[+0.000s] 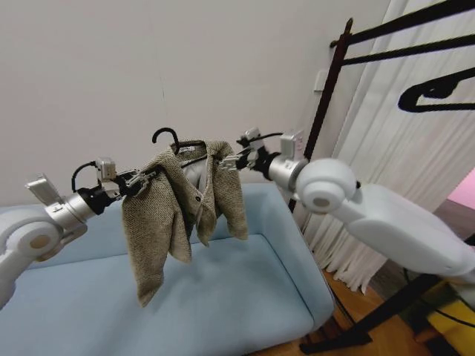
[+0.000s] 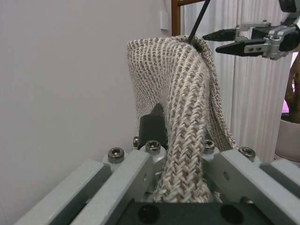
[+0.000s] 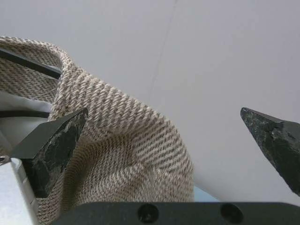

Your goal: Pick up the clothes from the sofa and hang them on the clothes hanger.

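A beige knit cardigan (image 1: 178,215) hangs on a black hanger (image 1: 167,135), held in the air above the light blue sofa (image 1: 245,297). My left gripper (image 1: 139,180) is shut on the cardigan's shoulder; in the left wrist view the knit (image 2: 187,103) runs between its fingers (image 2: 152,126). My right gripper (image 1: 231,159) is at the other shoulder and stands open. In the right wrist view, one of its fingers (image 3: 56,145) rests against the cardigan (image 3: 122,140) and the other is well clear. The left wrist view shows the right gripper (image 2: 220,41) just beyond the hanger's wire (image 2: 199,18).
A dark clothes rack (image 1: 326,96) stands to the right of the sofa, with an empty black hanger (image 1: 438,90) on its upper bar. White curtains (image 1: 371,148) hang behind it. A plain wall lies behind the sofa.
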